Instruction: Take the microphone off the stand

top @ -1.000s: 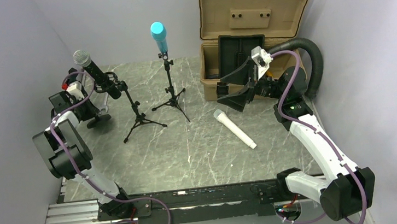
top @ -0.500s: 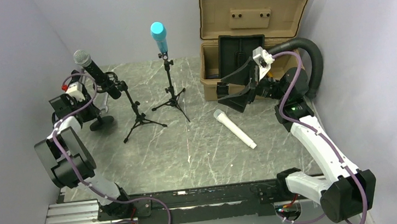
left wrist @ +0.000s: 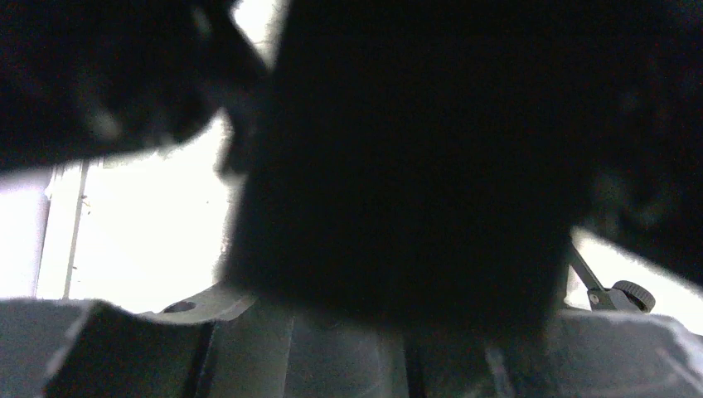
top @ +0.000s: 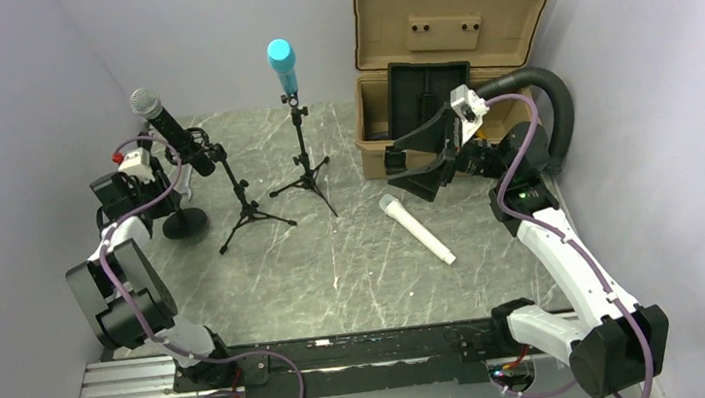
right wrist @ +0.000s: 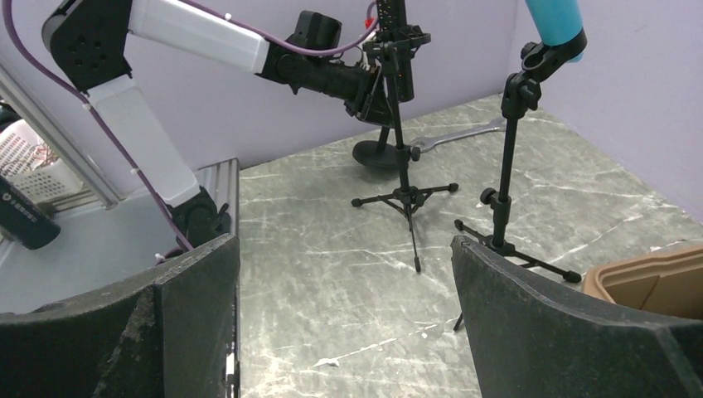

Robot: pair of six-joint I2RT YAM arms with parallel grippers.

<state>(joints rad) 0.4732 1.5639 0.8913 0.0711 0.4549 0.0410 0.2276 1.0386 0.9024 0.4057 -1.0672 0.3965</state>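
A black microphone (top: 168, 127) with a silver grille sits tilted in the clip of a tripod stand (top: 244, 207) at the back left. In the right wrist view the same microphone (right wrist: 396, 41) and stand (right wrist: 406, 195) show. My left gripper (top: 174, 164) is at the post of a round-based stand, and its jaws are hidden. A dark blurred shape (left wrist: 414, 166) fills the left wrist view. A blue microphone (top: 282, 64) stands upright on a second stand (top: 304, 165). My right gripper (top: 409, 166) hovers open and holds nothing (right wrist: 344, 249).
A white microphone (top: 417, 230) lies loose on the table's middle right. An open tan case (top: 453, 14) with a black tray (top: 425, 85) stands at the back right, a black hose (top: 554, 102) beside it. A round black base (top: 185, 223) and a wrench (top: 186, 181) lie by the left arm.
The left arm has risen slightly. The black microphone has stayed in its clip. The right gripper has stayed in place.
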